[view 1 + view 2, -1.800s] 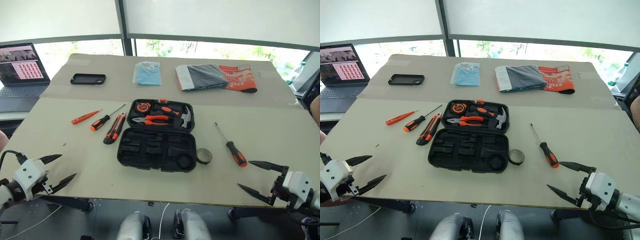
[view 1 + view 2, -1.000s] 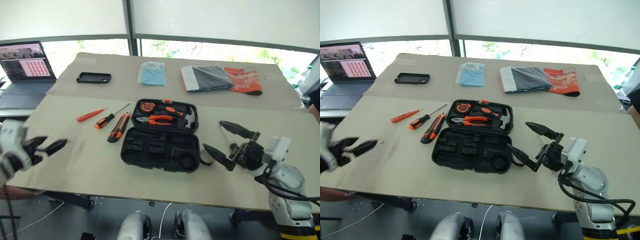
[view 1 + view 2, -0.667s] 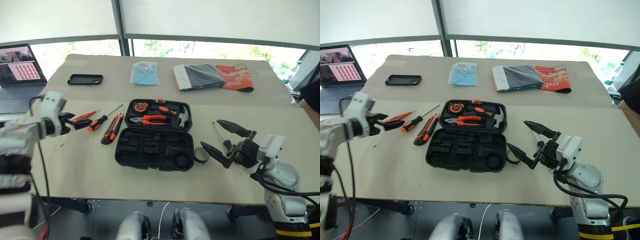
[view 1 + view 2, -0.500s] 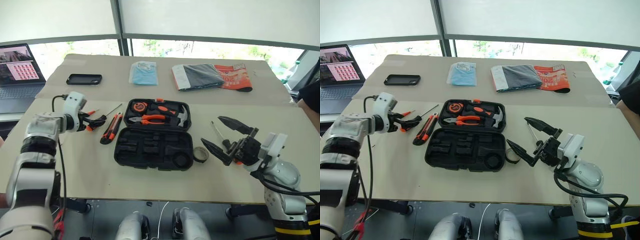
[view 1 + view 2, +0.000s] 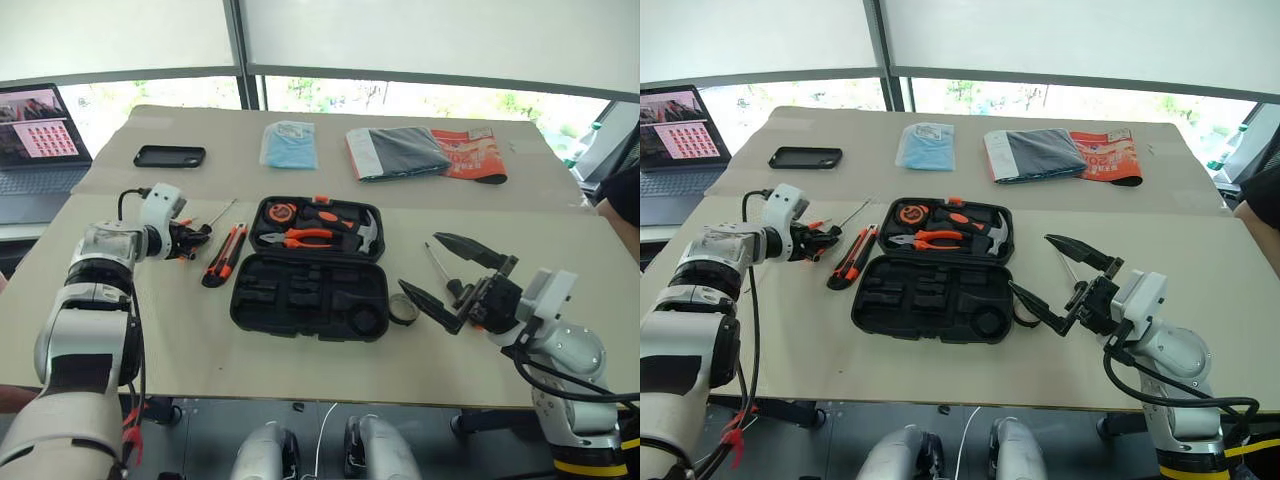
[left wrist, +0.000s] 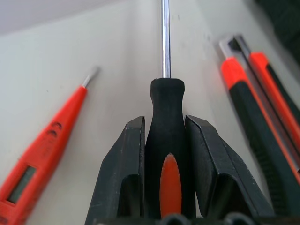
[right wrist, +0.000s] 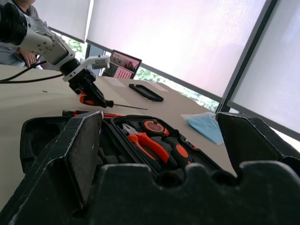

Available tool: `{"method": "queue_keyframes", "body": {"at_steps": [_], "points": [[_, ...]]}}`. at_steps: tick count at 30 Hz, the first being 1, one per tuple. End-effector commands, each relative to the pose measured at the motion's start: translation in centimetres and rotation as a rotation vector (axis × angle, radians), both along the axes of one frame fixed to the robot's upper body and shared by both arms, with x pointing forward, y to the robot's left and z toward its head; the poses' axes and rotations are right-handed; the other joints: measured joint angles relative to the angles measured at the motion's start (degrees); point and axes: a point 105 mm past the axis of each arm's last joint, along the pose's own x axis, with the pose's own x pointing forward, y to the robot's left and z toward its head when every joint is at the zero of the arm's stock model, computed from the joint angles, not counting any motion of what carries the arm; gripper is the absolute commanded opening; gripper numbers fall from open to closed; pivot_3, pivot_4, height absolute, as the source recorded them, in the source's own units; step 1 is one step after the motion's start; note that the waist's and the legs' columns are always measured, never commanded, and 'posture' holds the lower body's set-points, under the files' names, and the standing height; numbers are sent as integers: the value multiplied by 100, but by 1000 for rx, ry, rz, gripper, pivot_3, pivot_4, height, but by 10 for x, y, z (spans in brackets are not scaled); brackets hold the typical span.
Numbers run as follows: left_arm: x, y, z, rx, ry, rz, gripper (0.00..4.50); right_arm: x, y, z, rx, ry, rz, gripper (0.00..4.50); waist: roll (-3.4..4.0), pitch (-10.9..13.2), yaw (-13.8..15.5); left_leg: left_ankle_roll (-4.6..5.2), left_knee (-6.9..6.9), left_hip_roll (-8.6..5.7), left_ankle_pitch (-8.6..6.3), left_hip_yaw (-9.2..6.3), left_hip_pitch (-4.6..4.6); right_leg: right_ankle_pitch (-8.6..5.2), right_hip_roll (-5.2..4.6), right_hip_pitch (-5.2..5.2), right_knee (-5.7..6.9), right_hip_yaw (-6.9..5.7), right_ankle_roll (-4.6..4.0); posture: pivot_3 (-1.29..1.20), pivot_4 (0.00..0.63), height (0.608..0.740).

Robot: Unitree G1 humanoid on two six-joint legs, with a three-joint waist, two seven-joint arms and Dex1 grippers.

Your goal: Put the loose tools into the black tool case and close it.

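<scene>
The black tool case [image 5: 262, 302] lies open mid-table, its far half holding pliers, a hammer and a tape measure. My left gripper [image 5: 192, 240] is shut on the handle of a black-and-orange screwdriver [image 6: 166, 126], low over the table; both fingers [image 6: 129, 159] press its sides. Beside it lie the slim orange screwdriver [image 6: 47, 145] and the utility knife [image 5: 222, 257]. My right gripper [image 5: 418, 260] hangs open right of the case, above the tape roll [image 5: 405, 311]. A second screwdriver's shaft [image 5: 433, 256] shows between its fingers, the handle hidden.
At the table's far side lie a phone [image 5: 170, 156], a blue packet [image 5: 288, 145], a grey folded item [image 5: 405, 153] and an orange packet [image 5: 472, 156]. A laptop [image 5: 35, 130] stands far left. A person's arm [image 5: 622, 195] shows at the right edge.
My left arm swung from the table's front edge up to the screwdrivers and shut on the black-and-orange one. My right gripper came in beside the tape roll and stays open there.
</scene>
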Motion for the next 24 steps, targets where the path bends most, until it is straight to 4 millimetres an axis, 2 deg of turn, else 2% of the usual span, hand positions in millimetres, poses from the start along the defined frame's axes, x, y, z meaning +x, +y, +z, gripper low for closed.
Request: {"method": "queue_keyframes", "body": {"at_steps": [1,2,4,6,9,13,15,17,22,24], "points": [[-5,-14,62,-72,-275,-199,842,-7,-11,19,-36,-53,12,4500,-2,1,0,1,2,0,0,0,-3,0,-3,-2,1,-1,0,0,150,740],[-13,-26,74,-22,-347,-317,842,-7,-19,20,-66,-42,7,4500,-2,1,3,2,5,0,-1,0,-4,0,-3,-1,1,-3,0,0,150,740],[-30,-54,80,87,-412,-550,842,-6,-30,18,-120,-6,6,4500,0,3,17,11,8,-5,-6,-1,-6,1,-15,0,2,-3,0,0,150,740],[-48,-76,65,170,-340,-745,842,-6,-35,12,-151,55,15,4500,0,3,54,21,17,-6,-12,0,-5,5,-19,8,-3,-5,-4,0,150,740],[-59,-110,50,245,-294,-905,842,-7,-39,-9,-250,176,48,4500,2,2,97,29,20,-9,-17,-1,-2,3,-23,16,-2,-3,1,0,150,740],[-65,-149,33,343,-288,-1037,842,-1,-32,-5,-234,180,66,4500,1,2,71,38,48,-7,-20,-8,-20,7,-16,10,2,-3,18,0,150,740],[-58,-160,20,417,-286,-1054,842,1,-22,-1,-220,183,95,4500,1,2,40,43,58,-5,-23,-11,-23,10,-13,8,3,1,23,0,150,740],[-49,-160,7,511,-286,-1039,842,-1,-15,3,-221,183,117,4500,1,2,39,48,59,-5,-26,-12,-22,12,-14,9,3,4,25,0,150,740],[-48,-165,-2,541,-274,-1051,842,-3,-13,9,-207,177,115,4500,1,2,62,52,58,-2,-28,-15,-36,13,-11,1,-3,-3,23,0,150,740],[-46,-160,-9,590,-252,-1042,842,-6,-11,10,-191,191,124,4500,1,2,69,61,68,-3,-33,-13,-38,13,-17,2,-4,-4,24,0,150,740]]}}
